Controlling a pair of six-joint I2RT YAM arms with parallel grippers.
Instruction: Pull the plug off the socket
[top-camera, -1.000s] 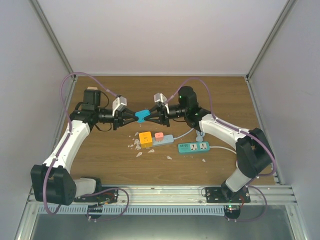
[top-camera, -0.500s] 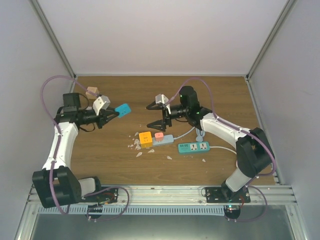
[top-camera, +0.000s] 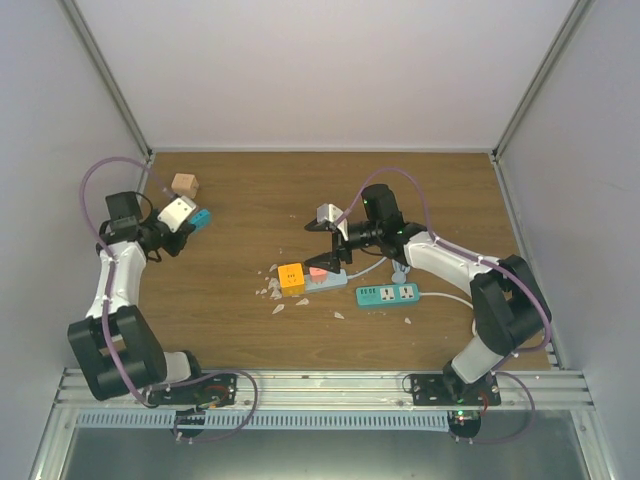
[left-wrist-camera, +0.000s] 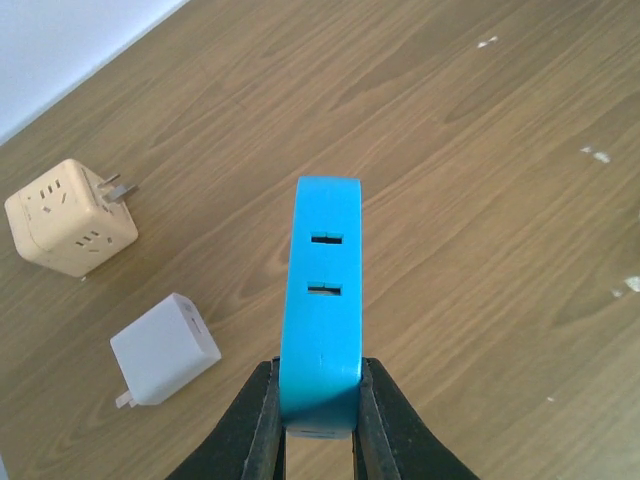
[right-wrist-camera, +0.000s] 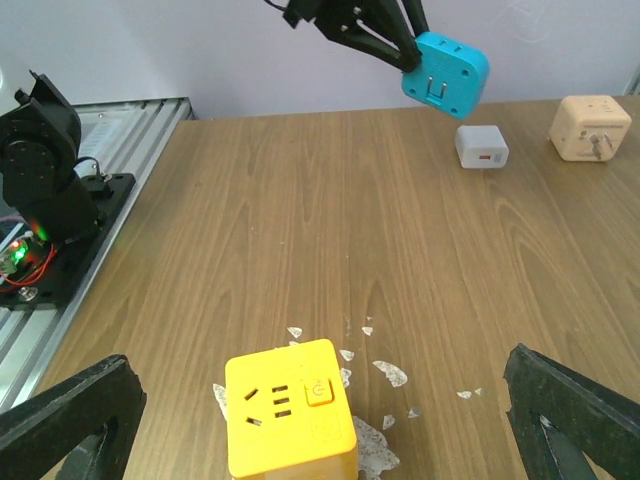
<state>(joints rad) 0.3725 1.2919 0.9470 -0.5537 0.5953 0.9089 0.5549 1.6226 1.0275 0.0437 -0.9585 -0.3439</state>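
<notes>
The socket, a pale grey-blue strip, lies mid-table with a yellow cube adapter and a small pink plug sitting on it. At the far left my left gripper is shut on a blue plug, held above the wood; the left wrist view shows its fingers pinching the blue plug at its base. My right gripper hangs wide open over the socket. Its two fingers are well above the yellow cube with nothing between them. The blue plug shows prongs sideways there.
A teal power strip lies right of the socket. A beige cube adapter and a white adapter rest at the back left. White flakes litter the wood by the yellow cube. Side walls stand close.
Both grippers held the blue plug mid-air; the right one let go, opened wide and dropped toward the socket. The left arm carried the blue plug far to the left.
</notes>
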